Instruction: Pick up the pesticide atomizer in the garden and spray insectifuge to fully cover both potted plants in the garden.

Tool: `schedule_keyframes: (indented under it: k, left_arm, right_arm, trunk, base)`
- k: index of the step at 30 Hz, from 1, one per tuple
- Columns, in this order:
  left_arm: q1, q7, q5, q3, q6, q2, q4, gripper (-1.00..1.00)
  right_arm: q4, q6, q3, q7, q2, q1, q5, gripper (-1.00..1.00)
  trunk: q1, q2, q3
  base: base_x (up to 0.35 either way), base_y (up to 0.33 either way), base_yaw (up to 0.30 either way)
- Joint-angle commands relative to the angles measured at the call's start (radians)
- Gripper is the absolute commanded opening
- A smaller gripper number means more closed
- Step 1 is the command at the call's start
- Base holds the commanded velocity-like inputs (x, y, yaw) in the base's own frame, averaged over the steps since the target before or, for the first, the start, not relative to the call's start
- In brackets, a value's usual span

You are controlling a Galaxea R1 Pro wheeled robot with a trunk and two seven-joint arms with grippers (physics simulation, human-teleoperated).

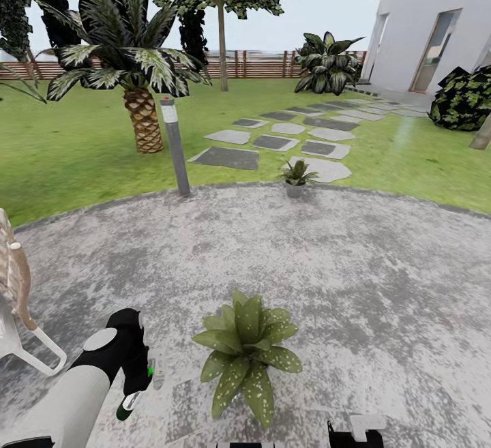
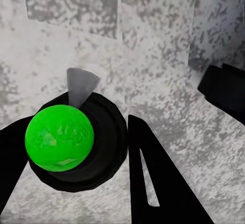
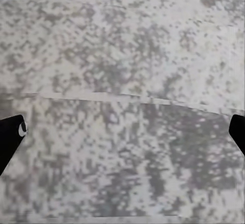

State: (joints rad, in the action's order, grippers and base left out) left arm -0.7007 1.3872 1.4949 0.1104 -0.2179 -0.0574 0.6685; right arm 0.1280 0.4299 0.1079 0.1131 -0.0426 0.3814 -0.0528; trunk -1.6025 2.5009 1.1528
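Note:
The near potted plant [image 1: 247, 356], a rosette of speckled green leaves, stands on the paved patio [image 1: 382, 277] right of my left gripper [image 1: 140, 386]. That gripper is shut on the pesticide atomizer [image 1: 157, 371], a slim pale bottle with a dark end. In the left wrist view the atomizer [image 2: 59, 138] shows end-on as a green ball on a dark round base, held between the black fingers [image 2: 153, 178] of the left gripper [image 2: 79, 127]. The second potted plant [image 1: 296, 176] sits at the patio's far rim. My right gripper [image 3: 125, 132] hangs open over bare paving.
A grey lamp post [image 1: 176, 148] stands at the patio's far left rim, with a palm [image 1: 140, 114] behind it. A wicker chair [image 1: 17, 284] is at the left edge. Stepping stones [image 1: 273, 142] lead toward the house [image 1: 429, 25]. A dark bush [image 1: 464, 97] stands at the right.

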Motion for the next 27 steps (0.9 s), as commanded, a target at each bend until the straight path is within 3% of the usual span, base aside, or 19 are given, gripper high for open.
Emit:
schedule_keyframes:
  k: [1, 11, 18, 24, 27]
  left_arm:
    - [0.0, 0.004, 0.003, 0.003, -0.011, 0.001, 0.001, -1.0]
    - [0.0, 0.003, 0.001, 0.003, -0.012, -0.001, 0.004, -1.0]
    - [0.0, 0.0, 0.001, 0.003, -0.012, 0.001, 0.005, -1.0]
    - [-0.006, -0.001, -0.001, 0.004, -0.025, 0.001, 0.006, -1.0]
    - [-0.015, 0.004, -0.007, 0.005, -0.059, 0.037, 0.007, -1.0]
  right_arm:
    - [-0.001, 0.003, 0.009, 0.005, 0.0, 0.001, -0.005, 1.0]
    - [-0.001, 0.003, 0.008, 0.005, 0.0, 0.001, -0.005, 1.0]
    - [-0.001, 0.003, 0.009, 0.005, 0.0, 0.001, -0.006, 1.0]
    - [-0.001, 0.006, 0.007, 0.006, 0.001, 0.001, -0.006, 1.0]
    - [-0.001, 0.006, 0.008, 0.006, 0.001, 0.001, -0.005, 1.0]
  trunk:
    - [0.0, 0.0, 0.001]
    - [0.0, 0.0, 0.001]
    - [0.0, 0.0, 0.001]
    - [0.0, 0.0, 0.001]
    - [0.0, 0.0, 0.001]
  base:
    - [0.0, 0.233, -0.093]
    - [0.0, 0.097, -0.276]
    - [0.0, 0.267, -0.292]
    - [0.0, 0.07, -0.032]
    - [0.0, 0.0, 0.0]
